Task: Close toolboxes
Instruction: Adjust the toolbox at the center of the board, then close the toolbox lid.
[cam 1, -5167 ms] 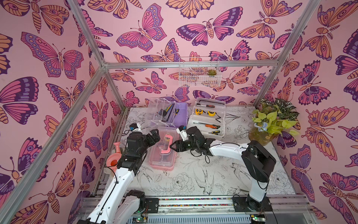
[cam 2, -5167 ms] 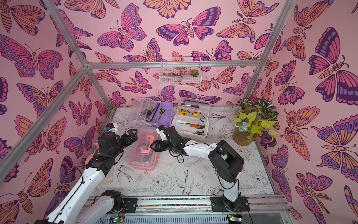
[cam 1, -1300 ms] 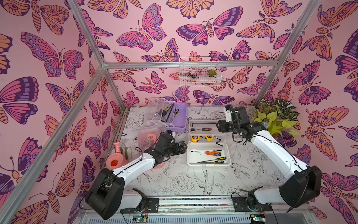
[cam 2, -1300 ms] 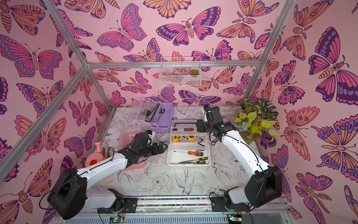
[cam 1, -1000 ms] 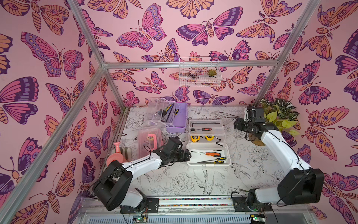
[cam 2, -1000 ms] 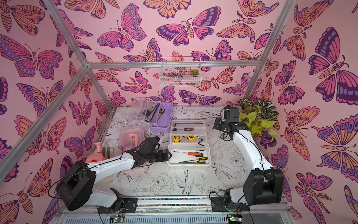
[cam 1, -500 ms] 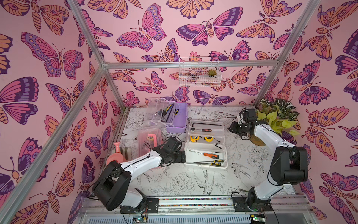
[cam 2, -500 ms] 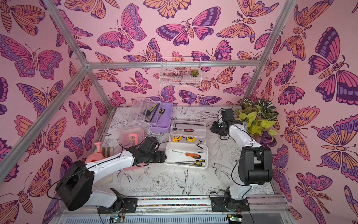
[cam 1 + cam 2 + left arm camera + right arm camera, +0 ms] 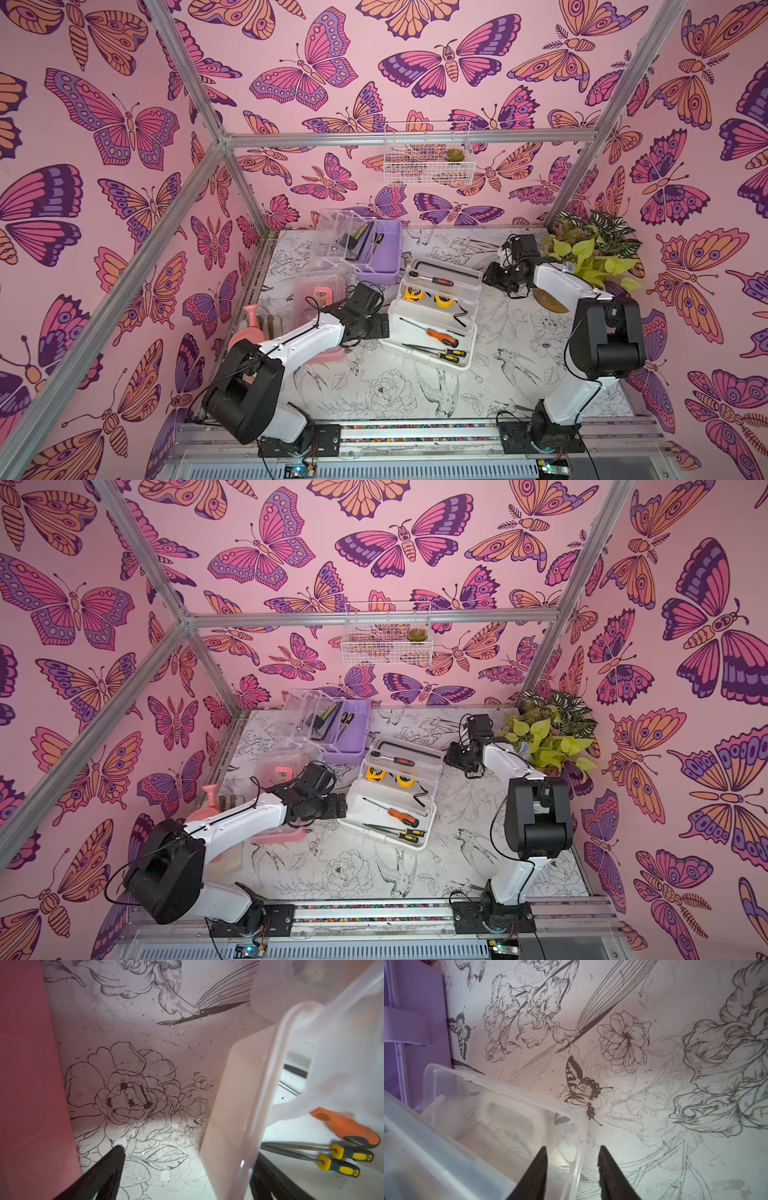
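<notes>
Straddling the clear lid (image 9: 512, 1138) rim, right gripper (image 9: 572, 1147) jaws stand half-open; left gripper (image 9: 188, 1155) gapes wide at the white toolbox (image 9: 405, 332).

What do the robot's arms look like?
The left arm and right arm are smooth white tubes joined by chunky black joints, with thin black cables looping beside them. The left gripper and right gripper are black, with pointed black fingers.

Top views high overhead, wrist views close above table (image 9: 145, 1053)
</notes>
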Tool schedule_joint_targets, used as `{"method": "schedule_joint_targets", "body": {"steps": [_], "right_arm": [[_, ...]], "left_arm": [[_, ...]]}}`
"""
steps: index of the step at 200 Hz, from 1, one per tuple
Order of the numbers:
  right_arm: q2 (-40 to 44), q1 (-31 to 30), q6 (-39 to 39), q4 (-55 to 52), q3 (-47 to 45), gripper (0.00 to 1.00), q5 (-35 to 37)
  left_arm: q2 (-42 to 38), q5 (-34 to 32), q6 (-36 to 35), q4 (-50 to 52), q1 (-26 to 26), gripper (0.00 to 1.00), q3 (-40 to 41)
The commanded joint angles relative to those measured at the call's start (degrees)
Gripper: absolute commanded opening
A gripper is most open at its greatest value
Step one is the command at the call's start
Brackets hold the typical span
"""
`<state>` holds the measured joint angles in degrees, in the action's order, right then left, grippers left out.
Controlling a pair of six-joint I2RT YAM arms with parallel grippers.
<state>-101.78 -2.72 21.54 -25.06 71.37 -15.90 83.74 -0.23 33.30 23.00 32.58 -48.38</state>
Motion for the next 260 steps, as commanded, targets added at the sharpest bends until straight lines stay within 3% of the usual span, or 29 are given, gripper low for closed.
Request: {"method": "schedule_joint_targets", "body": {"steps": [1, 75, 109, 126, 162, 189, 215, 250, 260], "right_arm": [[-1.02, -0.35, 1.44, 1.12, 0.01, 0.40, 0.33], [-7.89, -1.40, 2.67, 2.76, 2.16, 0.27, 0.84], [-7.93, -1.75, 3.10, 3.46, 2.11, 0.00, 1.76], [-6.08, -1.90, 2.90, 3.59, 1.60, 0.00, 3.44], [-0.98, -3.20, 2.18, 5.16, -0.36, 0.00, 8.15], [2.70, -3.61, 2.54, 8.99, -2.67, 0.00, 10.93], [4.83, -3.91, 1.95, 10.38, -2.92, 0.00, 11.46], [5.76, -3.96, 1.93, 10.14, -2.33, 0.00, 12.42], [5.96, -3.96, 1.93, 10.87, -2.62, 0.00, 11.91]], "left_arm": [[-0.12, 0.30, -0.03, 0.77, -0.37, 0.92, 0.33], [-3.25, -0.73, 0.10, -1.12, -0.37, 0.92, 1.23], [-7.92, -0.78, 0.10, -1.03, -0.32, 0.90, 1.61], [-11.31, 1.02, 0.11, -1.00, -0.32, 0.76, 2.21], [-18.17, 5.81, 2.03, -0.71, 0.22, 0.29, 4.46], [-20.79, 8.53, 4.45, -0.68, 1.60, 0.10, 7.45], [-20.01, 10.62, 6.70, -0.84, 2.80, 0.00, 10.76], [-17.95, 12.94, 8.02, -2.39, 4.78, 0.01, 13.31], [-17.35, 13.61, 8.25, -3.90, 5.12, 0.07, 13.86]]}}
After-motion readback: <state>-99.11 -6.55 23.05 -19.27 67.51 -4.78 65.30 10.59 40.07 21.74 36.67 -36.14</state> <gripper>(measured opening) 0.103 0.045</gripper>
